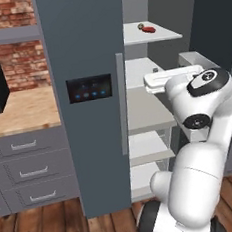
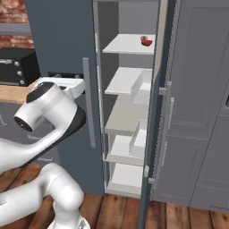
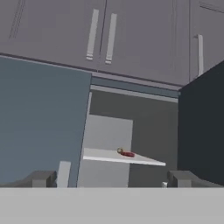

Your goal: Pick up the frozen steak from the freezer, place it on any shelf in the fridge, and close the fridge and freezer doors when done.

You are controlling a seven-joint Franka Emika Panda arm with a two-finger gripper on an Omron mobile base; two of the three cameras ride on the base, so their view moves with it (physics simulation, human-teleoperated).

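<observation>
Closing step in hand: frozen steak already placed in the fridge, nothing grasped now. Dark-red lump lying flat on the top shelf (image 1: 160, 34) of the open fridge (image 2: 134, 112), near the shelf's back, just beside a small olive-brown ball (image 1: 140, 26). Same pair seen from the hand view as a red sliver (image 3: 127, 154) with the ball (image 3: 119, 150) to its left, resting on a pale board (image 3: 124, 157) well ahead of the gripper (image 3: 112, 178).

Fingers (image 3: 41, 178) spread wide, empty, with the two tips framing the fridge opening from below the steak's shelf. Hand (image 1: 172, 78) raised in front of the compartment, level with a lower shelf rather than the top one, and well apart from the steak.

Fridge door (image 2: 154, 112) swung open at the right of the compartment; the door with the black panel and blue lights (image 1: 89, 88) closed at the left, long light-grey handle (image 1: 122, 105) along its edge. So the freezer already closed, with only the fridge door left to shut.

Next move, by the look of it: moving the hand to the open fridge door and pushing it shut, leaving the flat lump on its shelf.
</observation>
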